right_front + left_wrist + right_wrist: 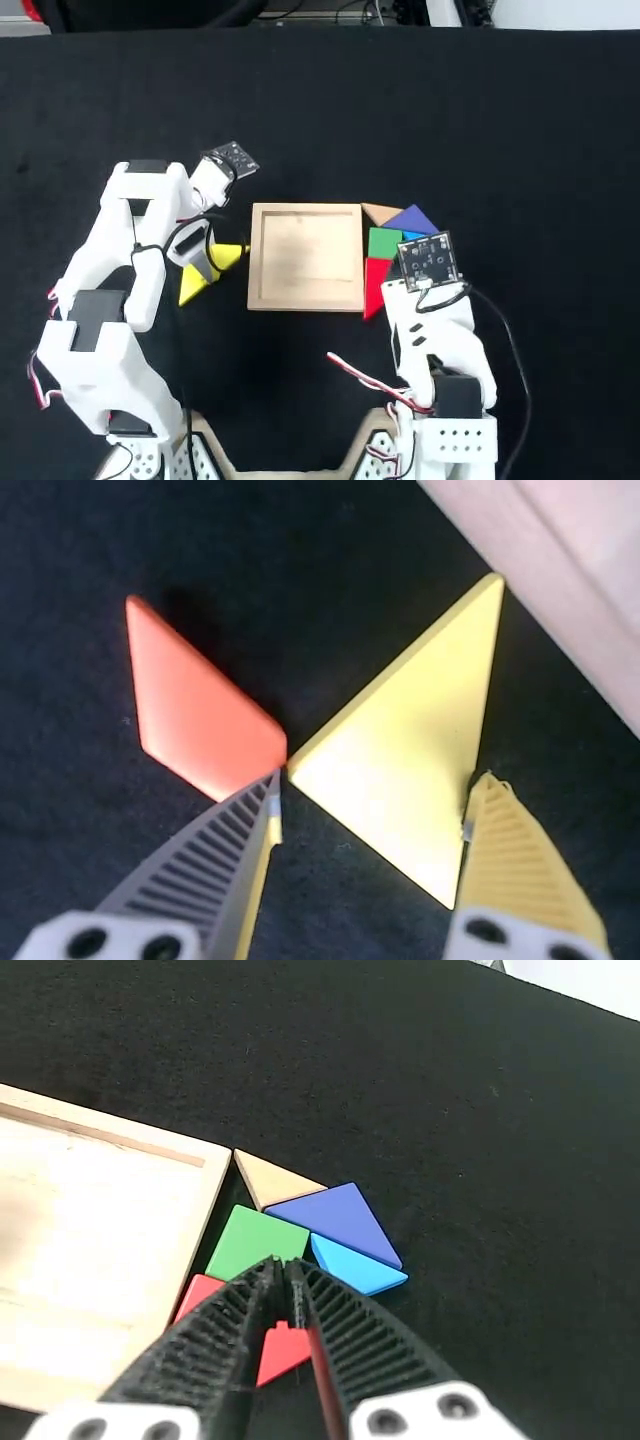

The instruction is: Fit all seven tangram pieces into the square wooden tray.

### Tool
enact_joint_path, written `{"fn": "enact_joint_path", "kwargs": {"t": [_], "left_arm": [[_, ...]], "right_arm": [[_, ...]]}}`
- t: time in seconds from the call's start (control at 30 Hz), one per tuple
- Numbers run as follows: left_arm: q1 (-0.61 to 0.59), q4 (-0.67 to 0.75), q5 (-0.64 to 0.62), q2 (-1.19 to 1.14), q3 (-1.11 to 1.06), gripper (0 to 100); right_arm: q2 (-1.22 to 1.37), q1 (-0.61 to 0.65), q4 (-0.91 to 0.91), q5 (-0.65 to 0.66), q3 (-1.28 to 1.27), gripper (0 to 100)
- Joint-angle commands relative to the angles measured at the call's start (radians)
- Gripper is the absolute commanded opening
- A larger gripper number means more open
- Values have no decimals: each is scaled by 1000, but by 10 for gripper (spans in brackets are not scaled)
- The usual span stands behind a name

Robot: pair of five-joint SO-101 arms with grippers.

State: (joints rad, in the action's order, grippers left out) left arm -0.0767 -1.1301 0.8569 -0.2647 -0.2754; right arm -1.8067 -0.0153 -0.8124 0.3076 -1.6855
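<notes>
Now my left gripper (380, 785) stands wide over the yellow triangle (415, 720), which lies just beside the wooden tray (570, 590); I should centre the jaws on its edges and close gently.

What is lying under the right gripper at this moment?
A red piece lies under the shut right gripper. The fingers cover the middle of it, so its full shape cannot be seen.

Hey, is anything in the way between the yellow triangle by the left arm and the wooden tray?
Nothing visible. Only bare black cloth lies between the yellow triangle and the wooden tray. The orange piece sits on the triangle's other side, away from the tray. The tray's raised rim would need clearing.
</notes>
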Motion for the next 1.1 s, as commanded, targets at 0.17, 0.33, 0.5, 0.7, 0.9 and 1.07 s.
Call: {"fn": "enact_joint_path", "kwargs": {"t": [0.17, 0.33, 0.5, 0.7, 0.9, 1.07], "left_arm": [[39, 12, -8, -2, -1, 291], [48, 8, -8, -5, -10, 291], [74, 3, -8, -34, -16, 291], [76, 3, 43, -46, -18, 291], [76, 11, 41, -48, -19, 284], [104, 5, 49, -48, -19, 232]], "right_arm": [[-41, 12, -2, 9, -1, 15], [-41, 12, -2, 9, -1, 15], [-41, 12, -3, 9, -1, 15], [-41, 12, -3, 9, -1, 15], [-41, 12, -3, 9, -1, 15], [-41, 12, -3, 9, -1, 15]]}}
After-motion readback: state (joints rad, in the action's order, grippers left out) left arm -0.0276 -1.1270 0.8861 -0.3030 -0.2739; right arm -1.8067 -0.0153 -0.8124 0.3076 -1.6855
